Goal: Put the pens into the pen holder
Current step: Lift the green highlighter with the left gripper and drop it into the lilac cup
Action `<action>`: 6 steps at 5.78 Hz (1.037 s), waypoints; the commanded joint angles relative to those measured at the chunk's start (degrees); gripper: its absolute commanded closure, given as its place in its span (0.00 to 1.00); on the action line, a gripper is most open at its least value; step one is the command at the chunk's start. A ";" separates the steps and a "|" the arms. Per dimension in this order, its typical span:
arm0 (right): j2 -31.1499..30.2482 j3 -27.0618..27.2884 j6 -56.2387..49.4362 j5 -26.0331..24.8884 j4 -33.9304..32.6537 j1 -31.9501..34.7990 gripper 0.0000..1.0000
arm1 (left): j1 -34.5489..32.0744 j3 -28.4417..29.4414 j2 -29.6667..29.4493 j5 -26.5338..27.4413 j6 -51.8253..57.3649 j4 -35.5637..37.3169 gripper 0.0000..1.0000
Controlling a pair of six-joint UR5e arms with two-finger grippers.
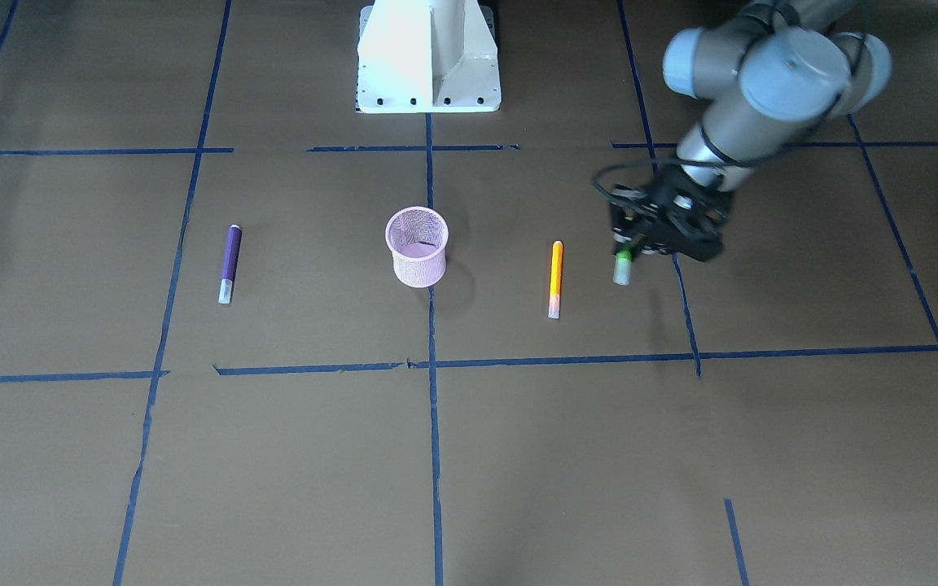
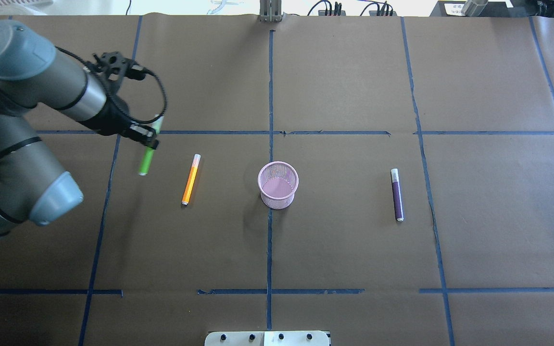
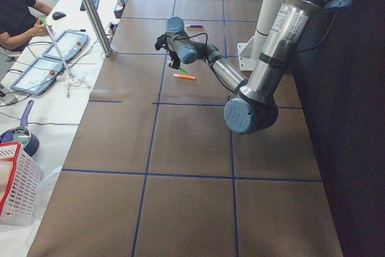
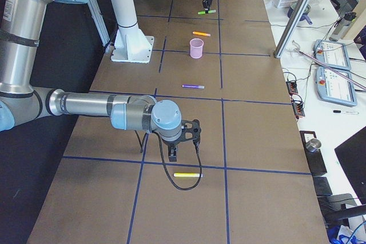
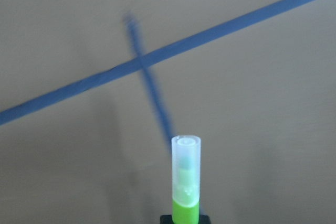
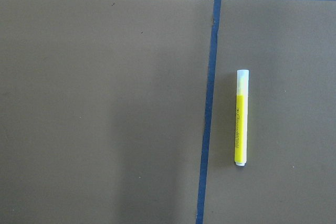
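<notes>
My left gripper (image 2: pixel 151 138) is shut on the bright green pen (image 2: pixel 145 162), which hangs tilted from it with its pale cap end outward; the left wrist view shows that pen (image 5: pixel 186 182) over the brown table. The orange pen (image 2: pixel 191 179) lies just beside it towards the middle. The pink mesh pen holder (image 2: pixel 277 199) stands upright at the table's middle and looks empty. The purple pen (image 2: pixel 396 194) lies on the right side. My right gripper (image 4: pixel 174 152) shows only in the exterior right view, so I cannot tell whether it is open or shut.
A yellow pen (image 6: pixel 241 118) lies on the table below the right wrist, next to a blue tape line (image 6: pixel 209 103). The robot's white base (image 1: pixel 428 57) stands behind the holder. Blue tape lines grid the brown paper table cover.
</notes>
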 commanded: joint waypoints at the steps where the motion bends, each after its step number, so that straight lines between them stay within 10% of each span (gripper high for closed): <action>1: 0.09 0.00 0.09 0.00 0.17 -0.09 0.00 | 6.54 -0.07 -8.95 9.59 -6.73 -3.56 1.00; 3: 0.09 0.00 0.18 0.00 0.17 -0.26 0.00 | 20.57 1.08 -9.07 38.87 -14.29 -13.82 1.00; 6: 0.09 0.00 0.18 0.35 0.17 -0.35 0.00 | 25.02 4.06 -10.82 47.53 -17.40 -15.45 0.94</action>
